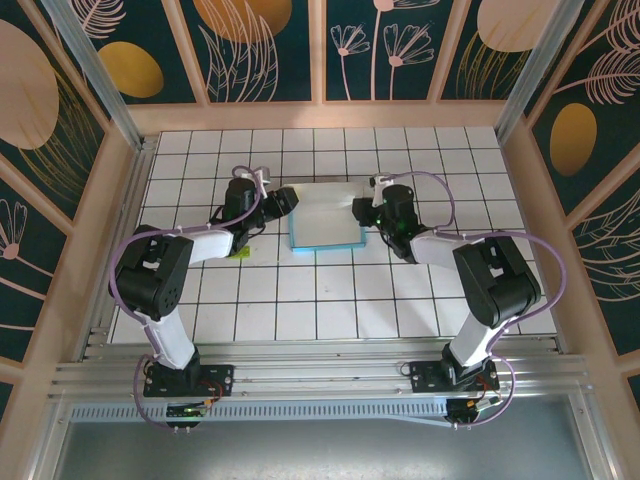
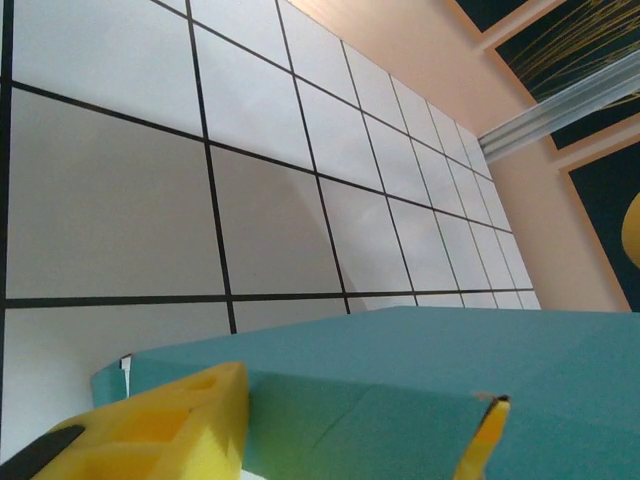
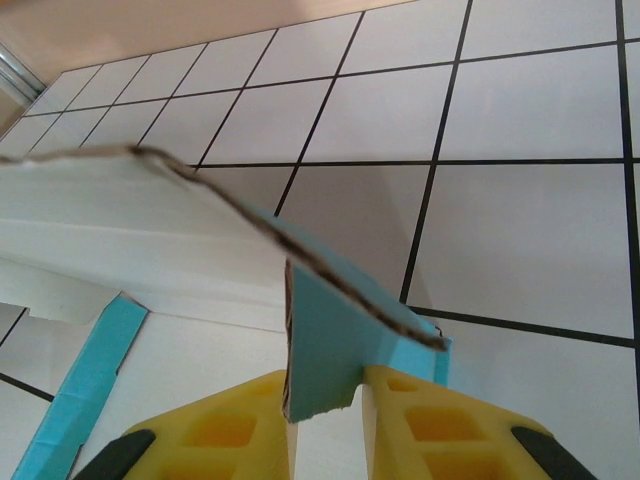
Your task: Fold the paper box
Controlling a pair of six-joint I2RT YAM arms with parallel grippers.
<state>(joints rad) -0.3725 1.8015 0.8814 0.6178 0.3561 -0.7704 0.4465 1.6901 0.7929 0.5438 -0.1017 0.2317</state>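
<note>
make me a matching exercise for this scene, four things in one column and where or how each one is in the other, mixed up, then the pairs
Things:
1. paper box
2. left gripper
3. right gripper
4. lime-green block

Place or state:
a. with a teal flap between parted yellow fingers
b. resting on the table, apart from the box
c. at the box's left side, fingers apart
d. teal and white, lying between the two grippers

Pairs: 1-d, 2-c, 3-a, 4-b
</note>
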